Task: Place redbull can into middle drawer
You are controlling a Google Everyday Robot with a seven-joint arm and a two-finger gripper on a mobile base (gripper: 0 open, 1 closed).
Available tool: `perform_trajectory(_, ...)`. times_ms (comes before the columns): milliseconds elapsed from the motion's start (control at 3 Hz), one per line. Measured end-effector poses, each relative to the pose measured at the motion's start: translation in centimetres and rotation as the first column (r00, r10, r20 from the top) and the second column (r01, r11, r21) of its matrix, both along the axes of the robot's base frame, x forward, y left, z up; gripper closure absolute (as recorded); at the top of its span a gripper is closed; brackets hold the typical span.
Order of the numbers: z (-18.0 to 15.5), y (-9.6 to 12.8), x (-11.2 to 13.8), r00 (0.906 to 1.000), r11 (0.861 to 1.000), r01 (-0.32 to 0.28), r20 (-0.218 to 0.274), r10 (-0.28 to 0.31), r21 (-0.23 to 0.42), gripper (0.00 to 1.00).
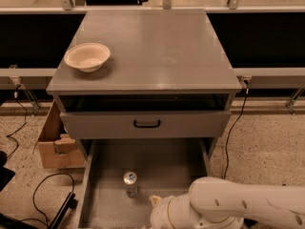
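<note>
The redbull can stands upright on the floor of the open middle drawer, left of centre, its silver top showing. The drawer is pulled out below the grey drawer front with the small black handle. My white arm reaches in from the lower right. The gripper is at the bottom edge, just right of and below the can, apart from it. Most of the gripper is hidden by the wrist and cut off by the frame.
A cream-white bowl sits on the cabinet top at the left. A cardboard box stands on the floor left of the cabinet. Black cables lie on the floor at the lower left.
</note>
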State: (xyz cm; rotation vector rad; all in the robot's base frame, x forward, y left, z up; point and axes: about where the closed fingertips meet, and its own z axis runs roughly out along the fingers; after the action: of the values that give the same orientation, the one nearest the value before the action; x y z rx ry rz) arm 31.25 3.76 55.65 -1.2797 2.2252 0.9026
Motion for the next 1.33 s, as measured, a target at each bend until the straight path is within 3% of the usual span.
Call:
perform_trajectory(333, 3.4, -2.6, 2.7, 0.9958, 0.992, -0.014, 0.088, 0.025, -0.127, 0.00)
perform_trajectory(667, 9.2, -6.2, 6.0, 0.9836, 0.973, 0.002, 0.176, 0.039, -0.230, 0.00)
perform_trajectory(1000, 14.8, -11.8, 9.4, 0.9709, 0.946, 0.079, 0.240, -0.001, -0.314, 0.00)
perform_trajectory(1333, 17.1, -15.4, 11.0, 0.9622, 0.909, 0.131, 0.272, -0.020, -0.396, 0.00)
